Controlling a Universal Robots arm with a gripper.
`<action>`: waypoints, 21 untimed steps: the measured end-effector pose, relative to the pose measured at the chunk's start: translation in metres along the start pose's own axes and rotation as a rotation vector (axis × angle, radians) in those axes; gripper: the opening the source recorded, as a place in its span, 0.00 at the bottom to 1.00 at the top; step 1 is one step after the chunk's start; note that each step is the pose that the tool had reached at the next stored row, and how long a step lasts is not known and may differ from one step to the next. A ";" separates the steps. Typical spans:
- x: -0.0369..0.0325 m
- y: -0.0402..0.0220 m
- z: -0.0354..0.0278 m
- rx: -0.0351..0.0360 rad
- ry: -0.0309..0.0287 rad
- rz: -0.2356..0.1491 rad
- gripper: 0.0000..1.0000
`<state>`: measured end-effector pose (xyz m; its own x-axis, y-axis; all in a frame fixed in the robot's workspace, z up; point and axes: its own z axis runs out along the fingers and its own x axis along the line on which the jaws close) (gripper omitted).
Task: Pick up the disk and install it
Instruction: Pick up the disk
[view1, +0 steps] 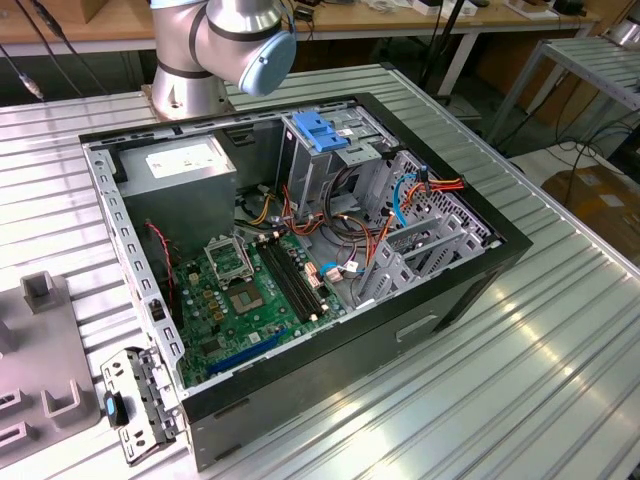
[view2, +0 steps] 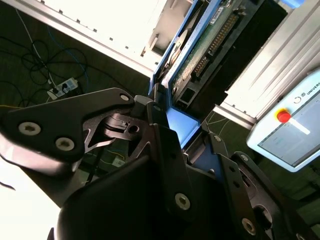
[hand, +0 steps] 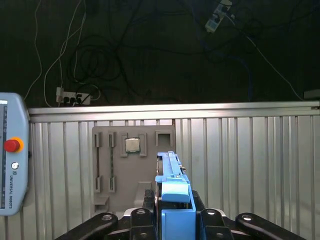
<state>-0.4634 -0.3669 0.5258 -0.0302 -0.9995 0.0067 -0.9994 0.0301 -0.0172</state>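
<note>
The disk (hand: 172, 190) stands edge-on between my fingers in the first wrist view, its bright blue rail facing the camera. In the second wrist view the disk (view2: 207, 47) shows its green circuit board and connectors, framed by blue rails. My gripper (hand: 173, 207) is shut on it, a black finger (view2: 160, 125) pressed against each blue side of the disk. The open computer case (view1: 470, 280) lies on the metal table in the exterior view, with a drive cage (view1: 335, 175) at its far side.
Inside the case are a grey power supply (view1: 185, 165), a green motherboard (view1: 245, 290), loose orange and blue cables (view1: 400, 200) and a light-blue latch plate (view1: 320, 130). A grey fixture plate (hand: 132, 165) lies on the ribbed table. A teach pendant (hand: 10, 165) hangs nearby.
</note>
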 end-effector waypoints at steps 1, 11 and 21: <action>0.0000 -0.0008 0.0000 0.0000 0.0000 0.000 0.37; -0.0005 -0.0149 0.0003 0.0000 0.0000 0.000 0.37; -0.0010 -0.0320 0.0005 0.0000 0.0000 0.000 0.37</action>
<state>-0.4313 -0.3668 0.5258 -0.0303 -0.9995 0.0068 -0.9994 0.0302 -0.0172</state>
